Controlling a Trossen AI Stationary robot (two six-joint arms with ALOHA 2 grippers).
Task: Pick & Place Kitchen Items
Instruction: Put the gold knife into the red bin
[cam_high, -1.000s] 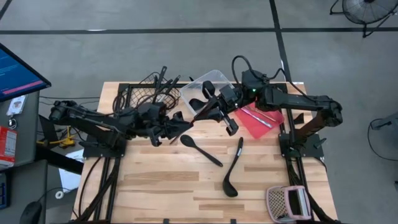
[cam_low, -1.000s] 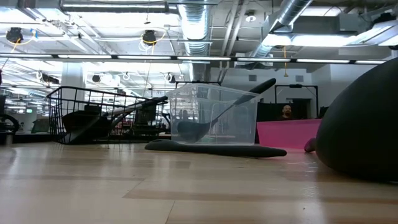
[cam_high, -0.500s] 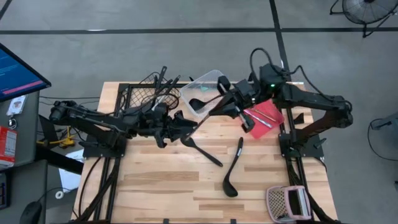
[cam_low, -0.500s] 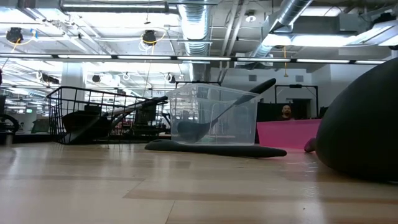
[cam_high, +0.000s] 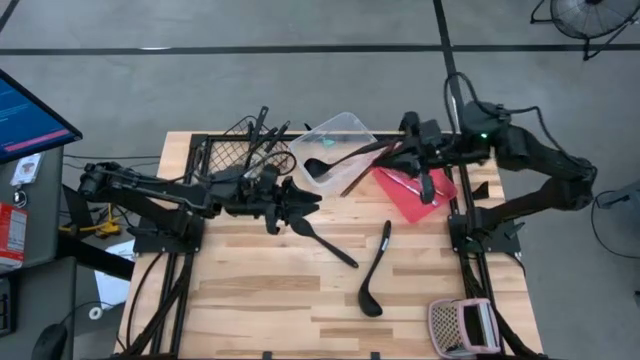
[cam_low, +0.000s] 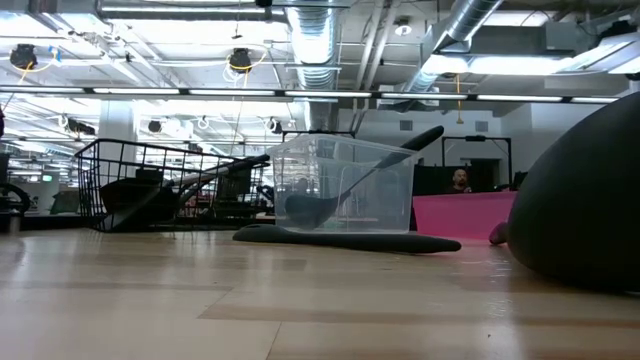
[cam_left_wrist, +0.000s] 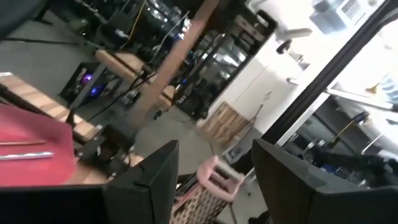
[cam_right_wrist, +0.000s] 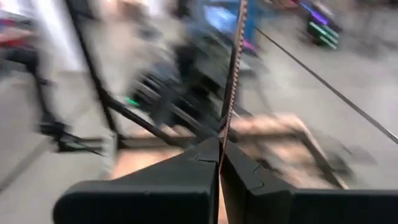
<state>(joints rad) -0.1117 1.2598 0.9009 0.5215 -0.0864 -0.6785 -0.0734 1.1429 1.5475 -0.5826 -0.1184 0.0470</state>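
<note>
My right gripper (cam_high: 405, 152) is over the table's far right, between the clear tub (cam_high: 345, 128) and the red tray (cam_high: 412, 200), shut on a thin wood-coloured stick (cam_high: 370, 170). My left gripper (cam_high: 305, 203) is open and empty at mid-table, just beside the head of a black spoon (cam_high: 325, 240) that lies flat on the wood. A black ladle (cam_high: 374, 272) lies flat nearer the front. Another black ladle (cam_high: 322, 166) rests in the tub, its handle leaning over the rim. Thin silver pieces (cam_high: 416, 185) lie on the red tray. Several utensils (cam_high: 262, 135) stick out of the black wire basket (cam_high: 232, 152). My right gripper pinches the wood-coloured stick near one end (cam_right_wrist: 222, 127) between its two shut fingers. The fingers come from the table's right and lie roughly along the stick, which runs straight out ahead of them (cam_right_wrist: 234, 56). Its free end (cam_high: 347, 190) points toward the table's middle.
A pinkish-white perforated box (cam_high: 460, 326) stands at the near right corner. The basket, tub and tray line the far edge. Bare wood (cam_high: 250, 290) spreads over the near half of the table.
My right gripper has gone toward the table's right edge, from the tub's near side to over the tray's far corner, carrying the stick with it. My left gripper has reached toward the right, closer to the black spoon's head.
</note>
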